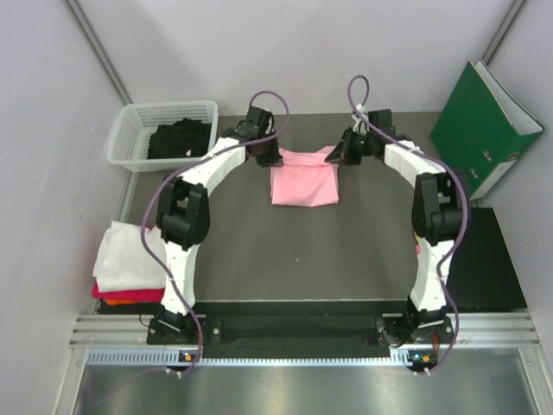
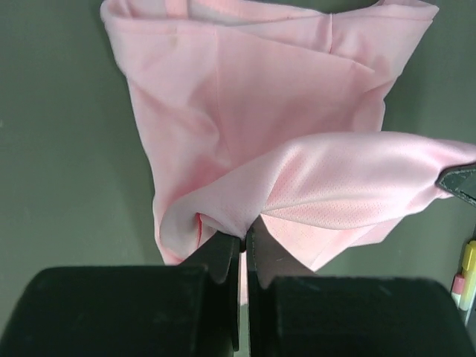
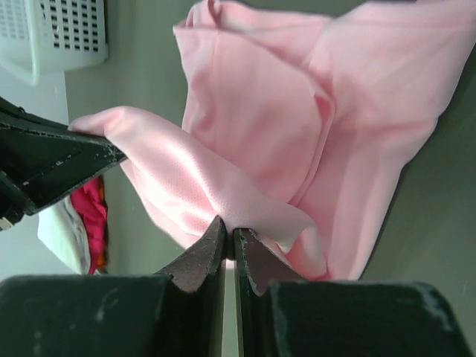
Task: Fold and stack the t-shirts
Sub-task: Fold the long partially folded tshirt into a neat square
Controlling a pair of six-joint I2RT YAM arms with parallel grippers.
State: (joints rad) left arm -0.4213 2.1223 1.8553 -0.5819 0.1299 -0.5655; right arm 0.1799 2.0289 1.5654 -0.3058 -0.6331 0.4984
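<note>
A light pink t-shirt (image 1: 304, 183) lies partly folded at the far middle of the table. Its far edge is lifted off the table between my two grippers. My left gripper (image 1: 267, 158) is shut on the far left corner of that edge, and the pinched cloth (image 2: 223, 216) bunches at its tips (image 2: 243, 236). At the far right corner my right gripper (image 1: 337, 157) is shut on the pink fabric (image 3: 253, 149), pinched at its tips (image 3: 229, 236). A stack of folded t-shirts (image 1: 128, 259), white over magenta-red and orange, sits at the left edge. A black t-shirt (image 1: 180, 138) fills the basket.
The white mesh basket (image 1: 138, 117) stands at the far left corner. A green binder (image 1: 486, 125) leans at the far right. A black mat (image 1: 484, 268) lies on the right side. Small pink and yellow markers (image 2: 465, 279) lie beside the shirt.
</note>
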